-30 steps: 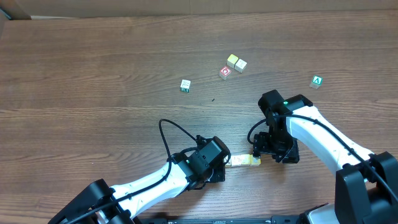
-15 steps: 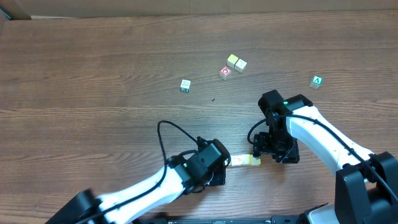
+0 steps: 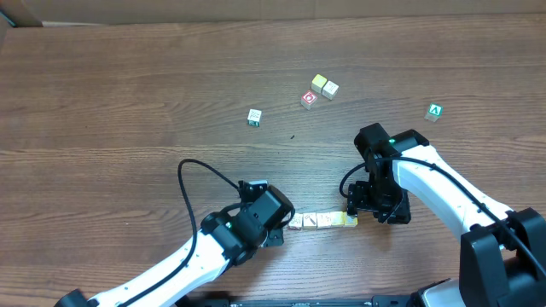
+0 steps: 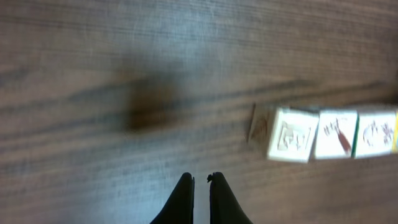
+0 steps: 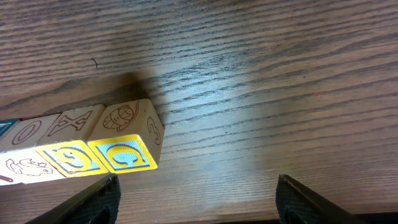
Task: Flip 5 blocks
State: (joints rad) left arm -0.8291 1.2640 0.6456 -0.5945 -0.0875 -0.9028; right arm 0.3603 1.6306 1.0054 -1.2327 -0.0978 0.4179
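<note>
From where I stand, the left pincer (image 3: pixel 281 228) is closed with nothing in it. Its wrist view shows the two dark tips (image 4: pixel 184 186) pressed nearly together over bare wood. The row of blocks (image 3: pixel 322 221) lies flat on the counter (image 3: pixel 128 102), ahead of that pincer and off to its right. The near end sits just beside the tips, with a strip of wood grain between them, so they are not touching. In that view the pale cubes (image 4: pixel 323 134) stand side by side, faces touching, with faint drawings on top. The picture is too blurred for me to read them or count them with certainty. The right pincer (image 3: pixel 374 209) stands wide open and holds nothing. Its two fingers (image 5: pixel 99 198) are spread far apart at the bottom of its own view, with only wood between them. The other end of the row (image 5: pixel 93 146) lies just ahead of its left finger, outside the gap. The last cube there shows a yellow-bordered letter face on top and a drawn face on its side. So the row stretches between the two pincers, near both. Well beyond them, farther up the counter, two pale cubes (image 3: pixel 324 85) touch each other, with a red-faced cube (image 3: pixel 309 99) just beside them. A lone cube (image 3: pixel 254 117) sits apart, farther out from the left pincer. A green cube (image 3: pixel 435 111) sits out past the right pincer.
</note>
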